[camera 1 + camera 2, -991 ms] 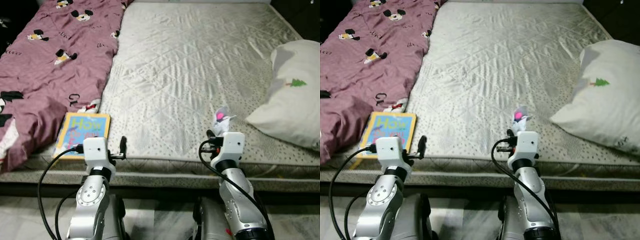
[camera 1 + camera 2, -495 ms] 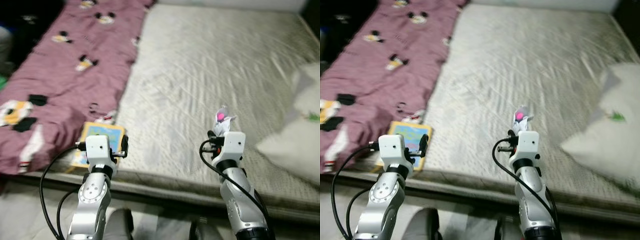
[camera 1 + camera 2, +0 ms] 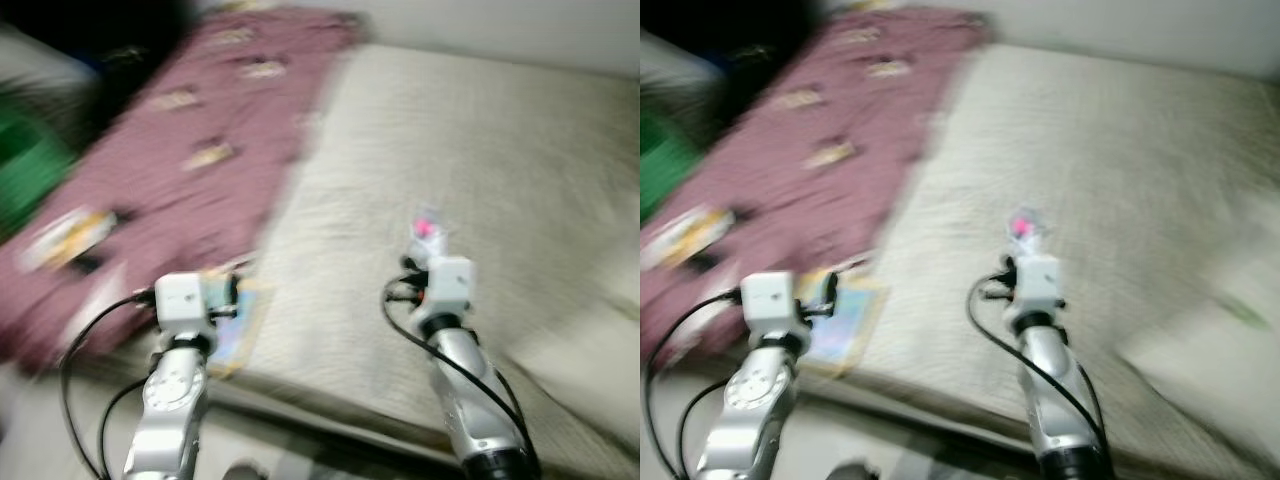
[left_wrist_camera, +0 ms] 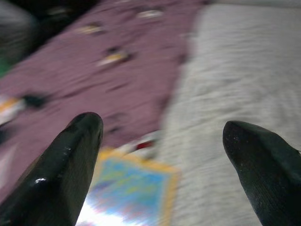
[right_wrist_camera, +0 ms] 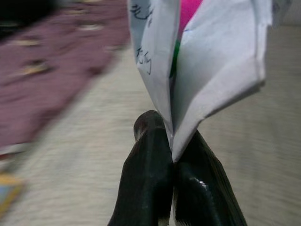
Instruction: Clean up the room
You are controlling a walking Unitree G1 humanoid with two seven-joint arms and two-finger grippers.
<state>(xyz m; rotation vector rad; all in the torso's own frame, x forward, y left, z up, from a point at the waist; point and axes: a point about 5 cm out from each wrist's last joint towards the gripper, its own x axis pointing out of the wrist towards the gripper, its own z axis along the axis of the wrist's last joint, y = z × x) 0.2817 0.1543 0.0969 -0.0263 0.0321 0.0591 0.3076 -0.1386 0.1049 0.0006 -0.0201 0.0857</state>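
your right gripper (image 5: 171, 155) is clenched on a folded paper scrap (image 5: 202, 61) with unreadable handwriting, held above the mattress (image 3: 520, 180). your left gripper (image 4: 162, 146) hangs spread wide over the picture book (image 4: 129, 195).

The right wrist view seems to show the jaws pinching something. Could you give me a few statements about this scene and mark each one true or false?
1. The right gripper is shut on a folded white paper. True.
2. The left gripper has its jaws closed tight. False: they stand wide apart with nothing between them.
3. A colourful book lies on the mattress ahead of the left gripper. True.
4. The paper is plain white all over. False: it shows a pink patch and dark writing.
5. The purple blanket covers the robot's right side of the bed. False: it lies on the left side.
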